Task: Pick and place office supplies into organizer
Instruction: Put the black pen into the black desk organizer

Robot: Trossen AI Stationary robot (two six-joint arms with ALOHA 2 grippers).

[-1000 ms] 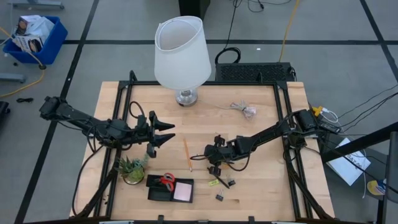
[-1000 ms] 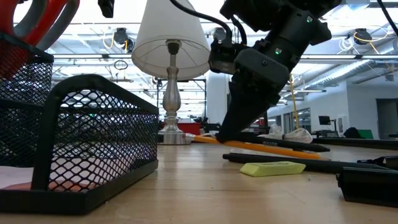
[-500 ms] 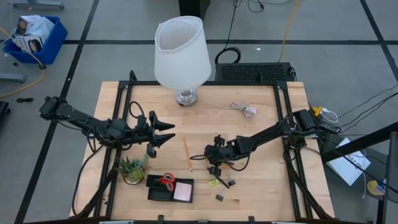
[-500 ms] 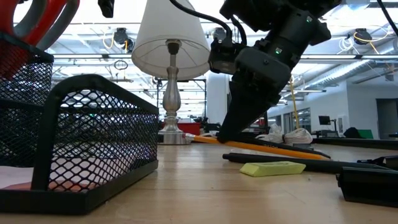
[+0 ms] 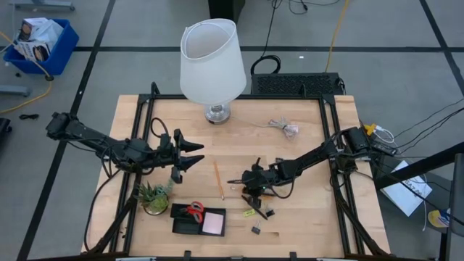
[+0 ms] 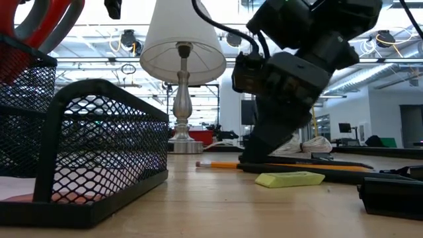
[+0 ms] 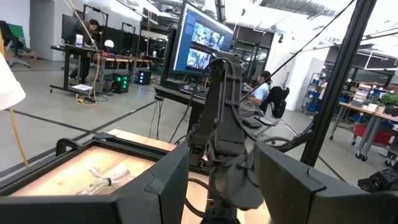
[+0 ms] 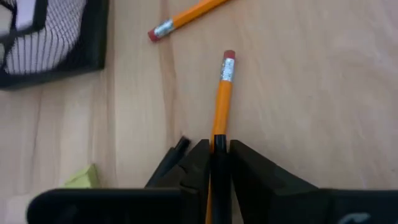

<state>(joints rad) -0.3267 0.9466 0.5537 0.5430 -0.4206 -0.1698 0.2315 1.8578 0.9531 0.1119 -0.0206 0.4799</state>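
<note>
Right pincer (image 8: 219,158): fingers clamped on an orange pencil (image 8: 222,99) low over the tabletop (image 5: 304,159), eraser end pointing away.
Left pincer (image 5: 194,155): fingers apart, empty, waiting well off beyond the organizer's side.
Handling: light, stiff, smooth; likely to pivot, so hold near mid-shaft.
Organizer (image 5: 198,219): ahead and aside of right pincer, near.
Nearby: second pencil (image 8: 186,18) just ahead; yellow eraser (image 6: 289,178) beside; lamp (image 5: 212,61) well apart.

White lamp (image 5: 212,61), potted plant (image 5: 154,196), cable bundle (image 5: 284,128) on tbl.

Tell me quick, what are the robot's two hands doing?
Left gripper: fingers open, holding nothing.
Right gripper: fingers shut on an orange pencil.
</note>
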